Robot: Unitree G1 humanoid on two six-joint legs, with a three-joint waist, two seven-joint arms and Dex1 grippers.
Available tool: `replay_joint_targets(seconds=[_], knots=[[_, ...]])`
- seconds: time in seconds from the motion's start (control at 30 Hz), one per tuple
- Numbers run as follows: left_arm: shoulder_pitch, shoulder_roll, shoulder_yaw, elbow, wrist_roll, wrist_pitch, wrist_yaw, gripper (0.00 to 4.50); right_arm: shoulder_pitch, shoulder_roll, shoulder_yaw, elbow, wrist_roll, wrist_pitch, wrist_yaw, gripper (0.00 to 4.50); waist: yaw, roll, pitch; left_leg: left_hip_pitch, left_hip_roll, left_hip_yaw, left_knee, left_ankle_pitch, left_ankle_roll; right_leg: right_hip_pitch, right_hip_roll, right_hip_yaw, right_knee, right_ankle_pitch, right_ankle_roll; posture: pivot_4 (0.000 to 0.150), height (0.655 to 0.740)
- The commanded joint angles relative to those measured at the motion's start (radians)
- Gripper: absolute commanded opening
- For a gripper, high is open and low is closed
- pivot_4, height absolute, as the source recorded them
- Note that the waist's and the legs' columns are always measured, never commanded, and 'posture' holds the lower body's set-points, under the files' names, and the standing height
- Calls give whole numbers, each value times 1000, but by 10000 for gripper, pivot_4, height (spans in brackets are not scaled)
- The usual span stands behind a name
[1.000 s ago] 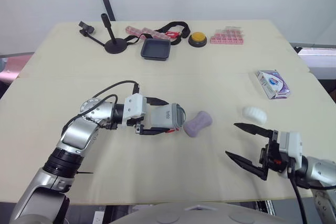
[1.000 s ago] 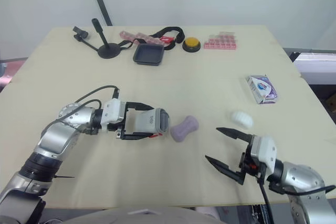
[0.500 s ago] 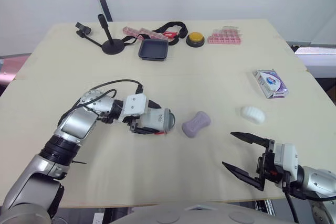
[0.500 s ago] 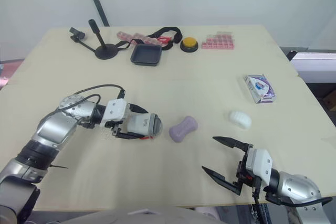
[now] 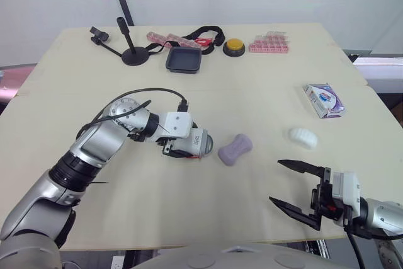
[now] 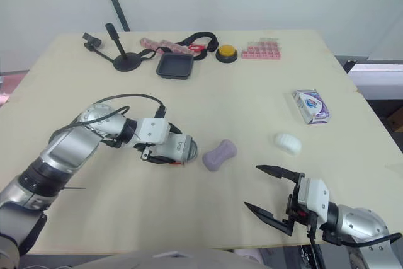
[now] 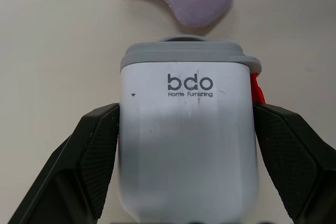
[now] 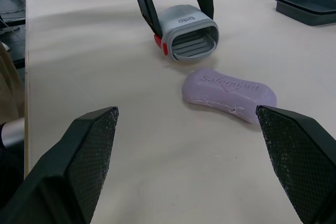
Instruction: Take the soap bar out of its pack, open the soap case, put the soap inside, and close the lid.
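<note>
A white and grey soap case [image 5: 194,144] is held tilted just above the table [image 5: 252,92], left of centre. My left gripper [image 5: 186,146] is shut on it, one black finger [image 7: 97,145] against each side. The case's ribbed grey end [image 8: 191,41] faces the purple soap bar [image 5: 235,148], which lies bare on the table a short gap to its right. The soap pack [image 5: 326,100], a white and purple box, sits at the far right. My right gripper [image 5: 300,186] hovers open near the front right edge, with nothing between its fingers.
A white oval piece [image 5: 303,137] lies right of the soap, just beyond the right gripper. Along the far edge stand a black stand [image 5: 133,55], a dark tray [image 5: 185,59], a black strap [image 5: 204,33], a yellow button [image 5: 236,45] and pink boxes [image 5: 271,43].
My left gripper has rolled and drawn back slightly to the left with the case, widening the gap to the soap. The right gripper has pulled back a little toward the front edge.
</note>
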Motion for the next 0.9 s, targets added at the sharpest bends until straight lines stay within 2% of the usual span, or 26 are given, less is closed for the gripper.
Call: replay_joint_targets(seconds=[0.03, 0.67, 0.9], knots=[[-36, 11, 0, -46, 17, 26, -3, 34768, -8, -12, -26, 8, 33, -20, 15, 44840, 0, 0, 0, 0, 0, 0, 0, 0, 0, 0, 0, 0, 0, 0, 0, 1500, 7400], [-107, 78, 22, -14, 11, -17, -68, 34768, 26, -15, -34, 10, 76, 31, 11, 44840, 7, 0, 0, 0, 0, -1, -3, 0, 0, 1, 0, -1, -5, 0, 0, 1500, 7400], [-122, 113, 13, -78, -6, 77, -110, 34768, 7, -24, -26, 11, 76, 47, 10, 44840, 8, 0, 0, 1, -1, 0, -6, 0, 0, 1, 0, -1, -6, 0, 0, 1500, 7400]])
